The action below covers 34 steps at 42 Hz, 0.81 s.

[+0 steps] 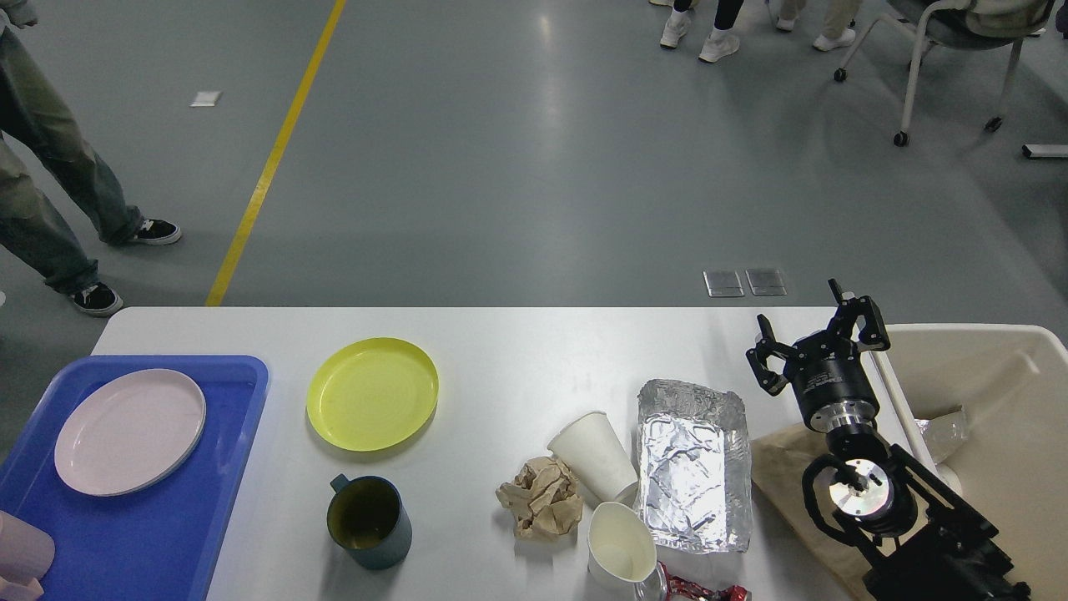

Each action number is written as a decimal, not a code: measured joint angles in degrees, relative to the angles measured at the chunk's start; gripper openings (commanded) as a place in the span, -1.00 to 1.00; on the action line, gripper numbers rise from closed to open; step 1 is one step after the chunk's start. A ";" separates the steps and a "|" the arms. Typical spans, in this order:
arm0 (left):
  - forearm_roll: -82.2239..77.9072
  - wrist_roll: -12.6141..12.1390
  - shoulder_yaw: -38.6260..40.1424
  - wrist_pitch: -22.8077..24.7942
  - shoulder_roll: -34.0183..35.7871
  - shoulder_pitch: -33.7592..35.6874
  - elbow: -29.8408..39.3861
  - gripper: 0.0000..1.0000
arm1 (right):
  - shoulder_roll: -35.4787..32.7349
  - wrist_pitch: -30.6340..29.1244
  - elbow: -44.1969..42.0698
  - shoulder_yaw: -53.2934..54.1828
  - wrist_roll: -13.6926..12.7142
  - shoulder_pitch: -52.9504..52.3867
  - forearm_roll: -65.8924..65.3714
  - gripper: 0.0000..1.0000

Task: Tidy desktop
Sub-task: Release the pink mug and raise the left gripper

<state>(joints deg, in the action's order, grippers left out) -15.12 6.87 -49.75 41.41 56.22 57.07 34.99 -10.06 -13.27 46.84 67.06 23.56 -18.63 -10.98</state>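
My right claw [813,344] hung open over the counter [517,351]; the foil tray [691,467], lengthwise toward me, lay nearest, to its left.

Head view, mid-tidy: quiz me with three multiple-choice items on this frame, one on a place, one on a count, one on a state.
1. Where is the pink plate?
A. on the blue tray
B. inside the beige bin
C. on top of the yellow plate

2. How many white paper cups are on the desktop?
A. one
B. two
C. four

3. What state is the right gripper in?
A. shut on the foil container
B. shut on the green mug
C. open and holding nothing

Answers:
1. A, since blue tray surface shows all round the plate.
2. B, one lying tipped beside the crumpled brown paper, one upright at the near edge.
3. C, its fingers are spread above the table's right end with nothing between them.
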 measured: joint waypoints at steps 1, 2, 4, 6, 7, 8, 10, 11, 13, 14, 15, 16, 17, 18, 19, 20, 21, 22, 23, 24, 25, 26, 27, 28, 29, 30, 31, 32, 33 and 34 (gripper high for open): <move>0.00 0.00 -0.39 0.30 0.17 0.67 0.14 0.90 | 0.00 0.00 0.00 0.00 0.00 0.00 0.00 1.00; 0.03 -0.02 -0.84 0.55 0.25 1.37 0.24 0.90 | 0.00 0.00 0.00 0.00 0.00 0.00 0.00 1.00; 0.06 -0.16 -2.45 1.21 0.32 3.36 0.54 0.90 | 0.00 0.00 0.00 0.01 0.00 0.00 0.00 1.00; 0.04 -0.35 -4.54 2.22 0.36 5.79 1.02 0.91 | 0.00 0.00 0.00 0.04 0.00 0.00 0.00 1.00; 0.05 -0.43 -6.10 3.01 0.38 7.62 1.43 0.91 | 0.01 0.00 0.00 0.04 0.00 0.00 0.00 1.00; 0.08 -0.50 -8.90 4.47 0.40 11.00 2.31 0.91 | 0.02 0.00 0.00 0.04 0.00 0.00 0.00 1.00; 0.17 -0.49 -12.47 6.13 0.38 15.12 3.59 0.92 | 0.02 0.00 0.00 0.05 0.00 0.00 0.02 1.00; 0.20 -0.51 -15.09 7.06 0.25 18.04 4.55 0.92 | 0.02 0.00 0.00 0.07 0.00 0.00 0.04 1.00; 0.37 -0.49 -21.63 8.85 -0.37 25.71 7.05 0.92 | 0.02 0.00 0.00 0.07 0.00 -0.01 0.05 1.00; 0.40 -0.50 -23.99 9.37 -0.67 28.59 7.98 0.92 | 0.02 0.00 0.00 0.07 0.00 -0.01 0.04 1.00; 0.43 -0.51 -25.96 9.69 -1.07 31.00 8.93 0.92 | 0.02 0.00 0.00 0.07 0.00 0.00 0.04 1.00; 0.45 -0.51 -28.36 10.03 -1.75 34.18 10.19 0.92 | 0.02 0.00 0.00 0.07 0.00 -0.01 0.04 1.00; 0.48 -0.51 -30.21 10.23 -2.46 36.74 11.40 0.92 | 0.01 0.00 0.00 0.07 0.00 -0.01 0.04 1.00; 0.51 -0.49 -31.97 10.34 -3.29 39.29 12.71 0.92 | 0.01 0.00 0.00 0.07 0.00 -0.01 0.04 1.00; 0.58 -0.46 -33.88 10.42 -4.41 42.26 14.35 0.92 | 0.02 0.00 0.00 0.06 0.00 -0.01 0.05 1.00; 0.68 -0.46 -35.32 10.43 -5.41 44.58 15.82 0.92 | 0.02 0.00 0.00 0.05 0.00 -0.01 0.04 1.00; 0.86 -0.46 -36.62 10.42 -6.48 46.77 17.32 0.92 | 0.02 0.00 0.00 0.05 0.00 -0.01 0.05 1.00; 1.27 -0.44 -38.32 10.44 -8.17 49.95 19.54 0.92 | 0.02 0.00 0.00 0.04 0.00 -0.01 0.04 1.00; 2.15 -0.45 -40.15 10.42 -10.56 53.88 22.33 0.92 | 0.02 0.00 0.00 0.03 0.00 -0.01 0.04 1.00; 2.79 -0.44 -40.99 10.38 -11.92 55.98 23.91 0.92 | 0.02 0.00 0.00 0.03 0.00 -0.01 0.02 1.00; 3.49 -0.45 -41.68 10.31 -13.11 57.72 25.23 0.92 | 0.02 0.00 0.00 0.03 0.00 -0.01 0.01 1.00; 4.59 -0.55 -42.51 10.24 -14.84 60.06 27.01 0.92 | 0.02 0.00 -0.01 0.04 0.00 0.00 -0.03 1.00; 5.56 -0.57 -43.04 10.22 -16.36 61.90 28.33 0.92 | 0.02 0.00 -0.01 0.03 0.00 -0.01 0.00 1.00; 6.57 -0.59 -43.47 10.18 -17.96 63.66 29.67 0.92 | 0.02 0.00 0.00 0.03 0.00 -0.01 0.00 1.00; 7.81 -0.62 -43.88 10.13 -19.93 65.80 31.16 0.92 | 0.02 0.00 -0.01 0.03 0.00 -0.01 0.00 1.00; 8.85 -0.68 -44.17 10.08 -21.51 67.42 32.34 0.92 | 0.02 0.00 -0.01 0.03 0.00 0.00 -0.02 1.00; 9.98 -0.69 -44.37 10.03 -23.19 68.95 33.56 0.91 | 0.02 0.00 -0.01 0.03 0.00 0.00 -0.02 1.00; 12.44 -0.79 -44.59 9.83 -27.03 72.31 36.40 0.91 | 0.03 0.00 -0.01 0.03 0.00 -0.01 0.00 1.00; 13.33 -0.85 -44.62 9.71 -28.50 73.55 37.54 0.90 | 0.03 0.00 -0.01 0.03 0.00 -0.01 0.01 1.00; 13.90 -0.87 -44.62 9.64 -29.38 74.35 38.21 0.90 | 0.04 0.00 0.00 0.03 0.00 -0.02 0.02 1.00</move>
<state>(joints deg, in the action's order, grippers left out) -1.22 6.00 -94.38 51.05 26.84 131.42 73.20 -10.03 -13.27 46.84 67.09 23.55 -18.65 -10.96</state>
